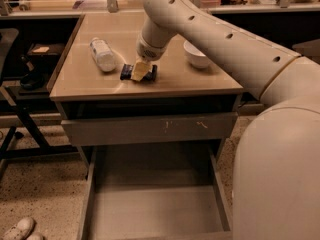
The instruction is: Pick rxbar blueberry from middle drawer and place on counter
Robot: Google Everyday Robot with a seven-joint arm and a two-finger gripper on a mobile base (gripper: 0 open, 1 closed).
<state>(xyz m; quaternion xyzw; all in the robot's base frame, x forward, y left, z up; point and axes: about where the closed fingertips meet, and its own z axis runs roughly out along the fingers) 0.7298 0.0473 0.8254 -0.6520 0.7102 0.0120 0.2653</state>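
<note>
Rxbar blueberry (125, 73) is not in the middle drawer (155, 209), which stands open nearest the viewer, well below the gripper (140, 70). Farther back, the bar lies flat on the counter (165, 86), directly under the gripper, which touches it. Whether the gripper clasps it or has let go cannot be told. Rising with the bar clasped could drag it off. A white bottle (102, 54) lies near the gripper's left, and a bump could roll it.

Pale-yellow tool (140, 71) over the navy rxbar blueberry (125, 73) on the beige counter (190, 81).
</note>
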